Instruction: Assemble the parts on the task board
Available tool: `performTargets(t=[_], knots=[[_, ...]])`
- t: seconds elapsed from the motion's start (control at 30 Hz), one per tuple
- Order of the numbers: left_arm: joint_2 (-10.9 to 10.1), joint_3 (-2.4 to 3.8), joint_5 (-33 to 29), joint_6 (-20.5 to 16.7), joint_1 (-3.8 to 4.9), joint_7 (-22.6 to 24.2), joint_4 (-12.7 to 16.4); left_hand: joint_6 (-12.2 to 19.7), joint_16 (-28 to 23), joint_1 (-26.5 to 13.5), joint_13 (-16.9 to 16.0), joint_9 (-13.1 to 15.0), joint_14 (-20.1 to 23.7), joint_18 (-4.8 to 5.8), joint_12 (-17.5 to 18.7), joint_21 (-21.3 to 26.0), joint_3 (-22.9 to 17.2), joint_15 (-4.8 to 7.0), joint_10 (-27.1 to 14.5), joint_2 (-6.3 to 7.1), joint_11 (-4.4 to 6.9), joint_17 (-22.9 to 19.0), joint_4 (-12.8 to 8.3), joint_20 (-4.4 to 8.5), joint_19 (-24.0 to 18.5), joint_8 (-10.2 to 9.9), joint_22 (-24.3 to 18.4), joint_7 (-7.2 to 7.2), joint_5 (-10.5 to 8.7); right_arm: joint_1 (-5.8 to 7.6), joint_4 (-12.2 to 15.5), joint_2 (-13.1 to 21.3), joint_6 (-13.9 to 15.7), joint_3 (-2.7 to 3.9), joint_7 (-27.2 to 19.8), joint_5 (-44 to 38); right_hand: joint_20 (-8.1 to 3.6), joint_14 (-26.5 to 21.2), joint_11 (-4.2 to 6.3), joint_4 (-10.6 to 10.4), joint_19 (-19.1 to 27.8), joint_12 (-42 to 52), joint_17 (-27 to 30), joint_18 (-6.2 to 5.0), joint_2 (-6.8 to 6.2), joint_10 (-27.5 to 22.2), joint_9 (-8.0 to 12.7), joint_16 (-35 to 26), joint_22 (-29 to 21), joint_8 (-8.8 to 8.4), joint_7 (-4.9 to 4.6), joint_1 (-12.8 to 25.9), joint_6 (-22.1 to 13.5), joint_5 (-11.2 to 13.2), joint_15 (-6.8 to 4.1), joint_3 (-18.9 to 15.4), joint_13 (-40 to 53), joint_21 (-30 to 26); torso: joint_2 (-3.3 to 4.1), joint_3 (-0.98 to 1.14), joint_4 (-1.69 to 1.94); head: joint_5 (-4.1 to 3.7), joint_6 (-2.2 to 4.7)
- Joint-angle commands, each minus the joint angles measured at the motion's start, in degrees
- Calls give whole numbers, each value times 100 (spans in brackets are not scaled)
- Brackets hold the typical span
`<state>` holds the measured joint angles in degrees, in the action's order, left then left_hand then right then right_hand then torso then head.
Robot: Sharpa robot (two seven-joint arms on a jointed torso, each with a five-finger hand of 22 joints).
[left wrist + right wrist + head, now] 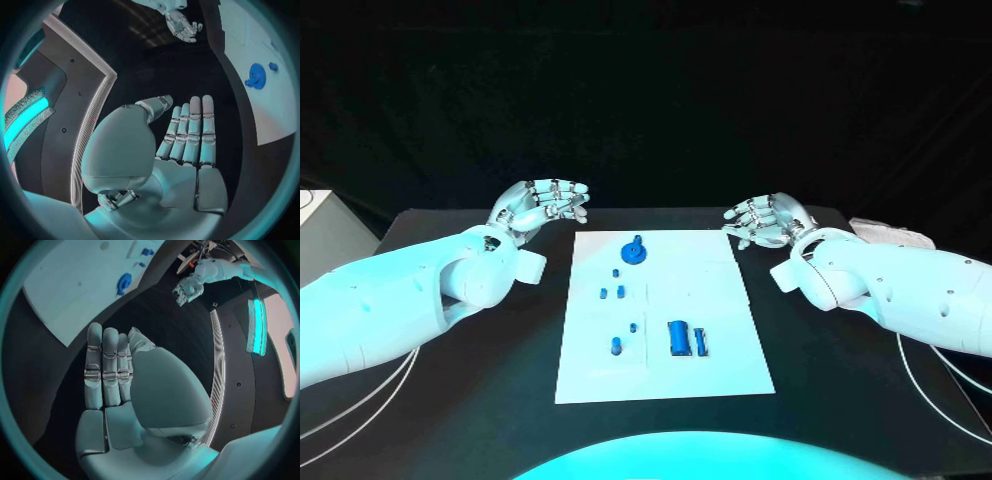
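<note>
The white task board (718, 300) lies in the middle of the black table. On it a round blue part with a stem (633, 252) sits near the far edge. Small blue parts (612, 293) lie at mid-board, and two blue bars (688, 338) lie nearer me. My left hand (545, 207) hovers off the board's far left corner, fingers straight and together, holding nothing (187, 135). My right hand (764, 221) hovers off the far right corner, likewise flat and holding nothing (109, 370). The round blue part (255, 76) appears beside the left hand, and again (124, 283) past the right hand.
A white box (320, 232) stands at the table's left edge. A pale object (891, 234) lies at the far right. Bare black table surrounds the board on both sides.
</note>
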<state>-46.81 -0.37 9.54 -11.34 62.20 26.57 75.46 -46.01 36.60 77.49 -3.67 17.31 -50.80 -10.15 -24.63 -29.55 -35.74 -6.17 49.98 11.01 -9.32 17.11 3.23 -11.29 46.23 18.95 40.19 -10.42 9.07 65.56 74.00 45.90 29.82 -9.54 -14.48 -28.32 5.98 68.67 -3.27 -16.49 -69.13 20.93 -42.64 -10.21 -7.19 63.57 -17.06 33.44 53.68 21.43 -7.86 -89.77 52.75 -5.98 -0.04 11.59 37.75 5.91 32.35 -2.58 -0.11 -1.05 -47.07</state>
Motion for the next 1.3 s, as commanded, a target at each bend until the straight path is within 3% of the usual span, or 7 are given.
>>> performTargets(t=[0.03, 0.1, 0.13, 0.27, 0.5, 0.53, 1.3], knots=[[98, 5, -294, -364, 1, 344, -160, -86, -760, -20, 13, -37, 57, 6, 540, 718, -1, -103, 328, -18, -29, -193, -22, -169, -150, -31, -550, 13, -35, 12, -281, -139, -384, 39, -741, 1138, 181, -370, -146, 5, 405, -774, 418, -10, -191, 146, 94, -823, -615, -232, -113, 103, -1, 90, 209, 403, -1016, -249, -53, 16, 43, 30, 205], [159, 5, -303, -361, 1, 358, -265, -151, -1316, -65, 11, -78, 153, -7, 1016, 1319, 56, -149, 540, 8, -91, -293, -5, -351, -153, -99, -1068, 15, -49, 19, -436, -227, -455, 61, -805, 1225, 303, -490, -227, 13, 669, -1074, 676, -19, -283, 201, 122, -1239, -1049, -346, -143, 189, 19, 108, 303, 625, -1480, -246, -54, 26, 42, 41, 279], [108, 0, -90, -132, 0, 86, -181, 4601, -3660, -2325, 367, -1731, 5080, 1015, 2463, 2955, 3574, 617, -4998, -1101, 932, -1711, -323, 1129, -4623, -1895, -4019, 1042, -907, 16, -317, -155, -93, 52, -269, 500, -598, -2364, 327, 1649, 2478, -2093, 4264, 1021, 719, -1777, 1706, -3344, -5368, -2143, 786, 2811, -5275, 598, 4, -1159, -3775, -591, -29, 6, 23, 23, 146], [112, 2, -129, -272, -9, 97, -108, 4601, -3660, -3101, 367, -1731, 5080, 1015, 2463, 2955, 3574, 617, -4998, -1101, 932, -1711, -323, 1129, -4623, -1895, -4019, 1042, -907, -17, -202, -153, -2, 106, -345, 640, -598, -6867, 327, 1649, 6913, -2093, 4264, 1021, 719, -6357, 1706, -3344, -5368, -2143, 786, 3654, -5275, 598, 4, -1159, -3775, -591, -35, 22, 22, 28, 216], [135, 10, -317, -959, -54, 148, 248, 4601, -3660, -7749, 367, -1731, 5080, 1015, 2463, 2955, 3574, 617, -4998, -1101, 932, -1711, -323, 1129, -4623, -1895, -4019, 1042, -907, -181, 362, -143, 447, 372, -717, 1328, -598, -6867, 327, 1649, 6913, -2093, 4264, 1021, 719, -6357, 1706, -3344, -5368, -2143, 786, 4951, -5275, 598, 4, -1159, -3775, -591, -62, 99, 19, 53, 560], [142, 12, -378, -1181, -68, 165, 363, 4601, -3660, -7749, 367, -1731, 5080, 1015, 2463, 2955, 3574, 617, -4998, -1101, 932, -1711, -323, 1129, -4623, -1895, -4019, 1042, -907, -234, 544, -140, 592, 458, -837, 1550, -598, -6867, 327, 1649, 6913, -2093, 4264, 1021, 719, -6357, 1706, -3344, -5368, -2143, 786, 8977, -5275, 598, 4, -1159, -3775, -591, -70, 124, 17, 61, 671], [212, 37, -954, -3278, -204, 322, 1450, 4601, -3660, -7749, 367, -1731, 5080, 1015, 2463, 2955, 3574, 617, -4998, -1101, 932, -1711, -323, 1129, -4623, -1895, -4019, 1042, -907, -540, 1596, -121, 1429, 954, -1531, 2832, -598, -6867, 327, 1649, 6913, -2093, 4264, 1021, 719, -6357, 1706, -3344, -5368, -2143, 786, 8977, -5275, 598, 4, -1159, -3775, -591, -117, 258, 11, 105, 1269]])
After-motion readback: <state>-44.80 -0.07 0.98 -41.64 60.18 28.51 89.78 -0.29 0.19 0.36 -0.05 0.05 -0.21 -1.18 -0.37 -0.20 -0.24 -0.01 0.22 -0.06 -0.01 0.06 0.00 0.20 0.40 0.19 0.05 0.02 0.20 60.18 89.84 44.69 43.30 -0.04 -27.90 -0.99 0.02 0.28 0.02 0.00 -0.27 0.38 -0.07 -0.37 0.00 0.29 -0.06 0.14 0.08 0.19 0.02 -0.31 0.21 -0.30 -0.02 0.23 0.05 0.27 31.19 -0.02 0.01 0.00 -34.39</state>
